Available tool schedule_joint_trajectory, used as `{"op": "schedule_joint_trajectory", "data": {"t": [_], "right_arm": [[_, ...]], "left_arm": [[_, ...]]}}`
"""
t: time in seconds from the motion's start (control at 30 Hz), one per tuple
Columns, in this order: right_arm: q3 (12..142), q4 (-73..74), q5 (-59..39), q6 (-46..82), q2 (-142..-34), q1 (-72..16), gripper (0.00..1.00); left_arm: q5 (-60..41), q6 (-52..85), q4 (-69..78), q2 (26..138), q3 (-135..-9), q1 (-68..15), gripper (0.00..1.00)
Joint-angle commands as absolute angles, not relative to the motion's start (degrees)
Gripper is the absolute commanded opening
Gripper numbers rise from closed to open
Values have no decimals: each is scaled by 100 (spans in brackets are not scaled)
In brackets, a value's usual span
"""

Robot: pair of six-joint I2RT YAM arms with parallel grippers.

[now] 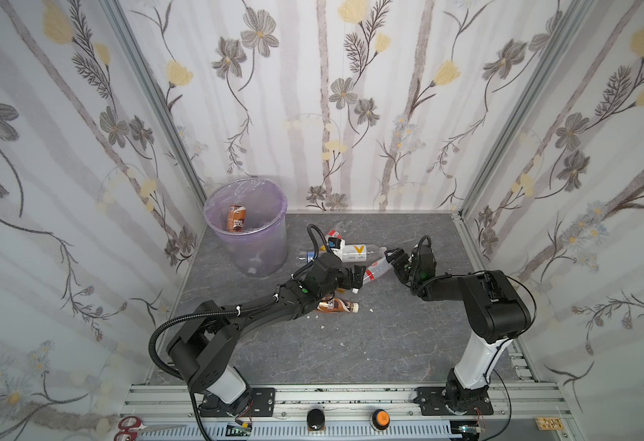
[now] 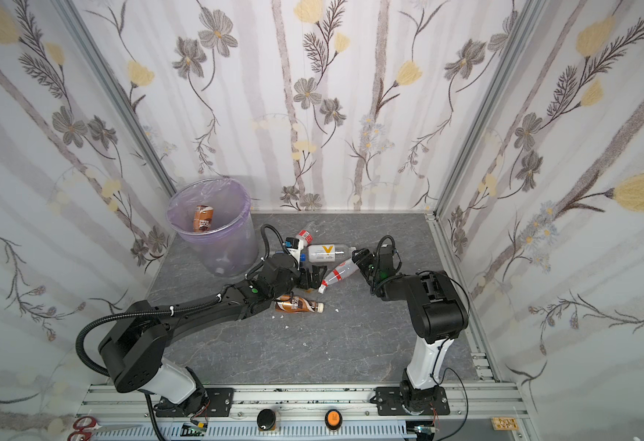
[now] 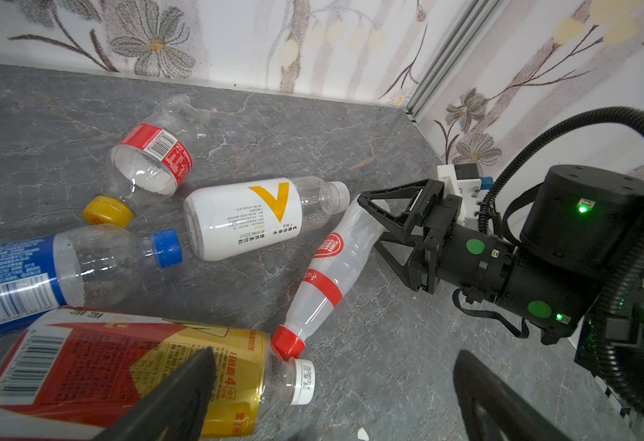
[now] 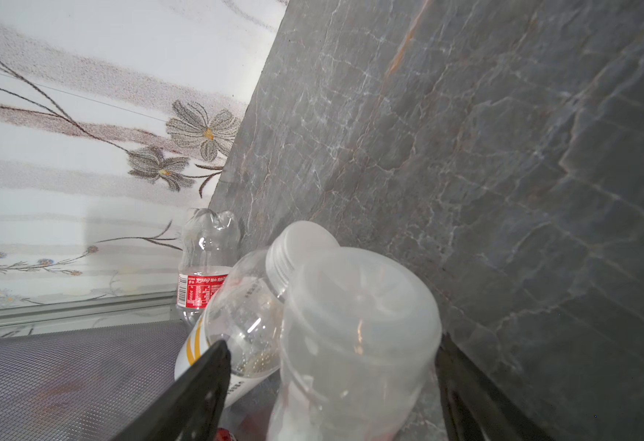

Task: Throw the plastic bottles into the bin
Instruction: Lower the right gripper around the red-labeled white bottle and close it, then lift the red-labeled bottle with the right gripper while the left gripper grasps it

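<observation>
Surroundings: flowered wallpaper closes three sides of the grey marbled tabletop.
Bin: the bin stands in the far left corner, bag-lined; I see one brown bottle inside it.
Loose bottles: five lie in a cluster mid-tabletop, to the right of the bin. They are a crushed yellow-capped bottle, a blue-labelled bottle, a white bottle with a yellow mark, a red-and-gold bottle and a red-banded bottle. The red-banded bottle's cap touches the red-and-gold one's neck.
Nearer me: a coffee bottle lies partly under my left arm.
Left hand: my left hand is spread fully wide above the red-and-gold bottle's neck, gripping nothing.
Right hand: my right hand is parted wider than the red-banded bottle's base, with a finger on either side. I cannot tell whether either touches it.
</observation>
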State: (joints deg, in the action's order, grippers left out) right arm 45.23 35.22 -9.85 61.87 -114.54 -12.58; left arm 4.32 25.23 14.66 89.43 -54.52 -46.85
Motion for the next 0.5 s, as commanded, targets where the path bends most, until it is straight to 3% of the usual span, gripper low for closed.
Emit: {"op": "schedule_joint_trajectory", "data": {"t": [0.0, 0.47], "right_arm": [[4683, 3318, -932, 6196, -11546, -1318, 83], [4967, 2892, -833, 6249, -11835, -1525, 76]], "left_arm": [[457, 2375, 1633, 8978, -5528, -4685, 100], [413, 2321, 1657, 8999, -5471, -4675, 100]]}}
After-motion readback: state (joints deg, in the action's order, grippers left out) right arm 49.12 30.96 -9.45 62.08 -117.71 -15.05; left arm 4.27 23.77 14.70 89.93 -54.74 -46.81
